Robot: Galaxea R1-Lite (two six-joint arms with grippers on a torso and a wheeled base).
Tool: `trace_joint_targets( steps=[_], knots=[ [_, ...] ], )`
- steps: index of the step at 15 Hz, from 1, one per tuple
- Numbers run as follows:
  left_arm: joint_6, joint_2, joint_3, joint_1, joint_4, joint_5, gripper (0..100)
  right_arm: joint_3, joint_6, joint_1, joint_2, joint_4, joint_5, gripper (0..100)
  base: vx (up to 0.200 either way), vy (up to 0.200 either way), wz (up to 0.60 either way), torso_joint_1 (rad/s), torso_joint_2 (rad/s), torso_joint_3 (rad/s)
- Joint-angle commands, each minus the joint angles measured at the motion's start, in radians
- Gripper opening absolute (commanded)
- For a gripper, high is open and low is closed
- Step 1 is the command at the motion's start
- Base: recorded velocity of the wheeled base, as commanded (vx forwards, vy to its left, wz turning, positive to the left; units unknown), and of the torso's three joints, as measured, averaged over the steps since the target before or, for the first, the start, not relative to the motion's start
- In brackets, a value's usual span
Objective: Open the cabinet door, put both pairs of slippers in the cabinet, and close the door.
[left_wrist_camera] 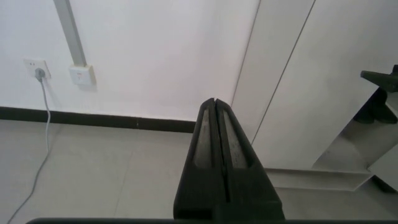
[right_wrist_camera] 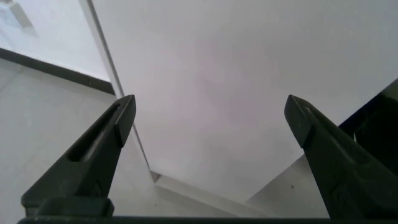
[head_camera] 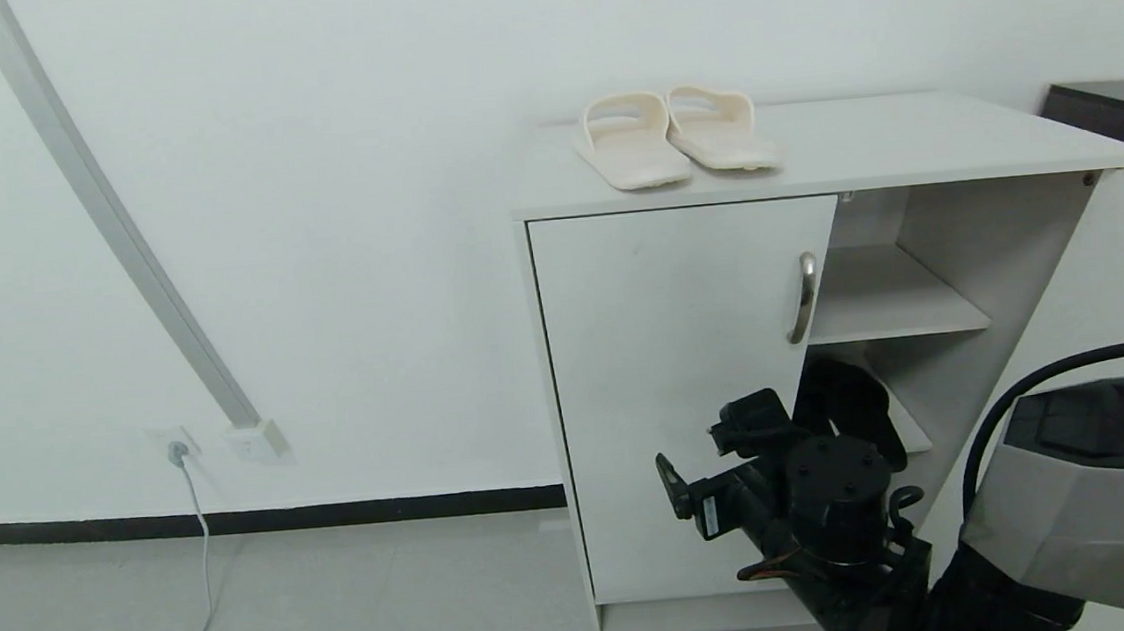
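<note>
- A pair of cream open-toe rubber slippers [head_camera: 673, 136] is seen side by side on top of the white two-door wooden cabinet [head_camera: 909, 138], toward the 10 o'clock part of its top.
- The cabinet's flat white left door [head_camera: 677, 377] is shut; its curved metal handle [head_camera: 803, 296] is mounted at the door's 3 o'clock edge.
- The white right door [head_camera: 1101, 283] is swung open at 3 o'clock of the cabinet, and a white inner shelf [head_camera: 882, 305] is exposed.
- A dark object [head_camera: 844, 394] is seen on the lower level, at 6 o'clock from the handle; what it is cannot be told.
- The right end effector [right_wrist_camera: 208, 102] is spread wide and is faced toward the shut left door, holding nothing.
- The left end effector [left_wrist_camera: 214, 102] is pressed fully together, empty, and is held above the grey tiled floor [left_wrist_camera: 112, 168] beside the cabinet.
- A white wall socket with a grey cable [head_camera: 176, 448] is seen at 9 o'clock of the cabinet.
</note>
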Motion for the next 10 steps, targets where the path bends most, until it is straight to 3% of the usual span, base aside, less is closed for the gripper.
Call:
trace_joint_targets(
  steps=[1, 10],
  knots=[
    [-0.001, 0.000, 0.000, 0.000, 0.000, 0.000, 0, 0.000, -0.001, -0.001, 0.001, -0.001, 0.000, 100, 0.000, 0.000, 0.00, 0.149, -0.47, -0.334],
    [-0.001, 0.000, 0.000, 0.000, 0.000, 0.000, 0, 0.000, -0.001, -0.004, 0.001, -0.001, 0.000, 100, 0.000, 0.000, 0.00, 0.173, -0.49, -0.318]
  ],
)
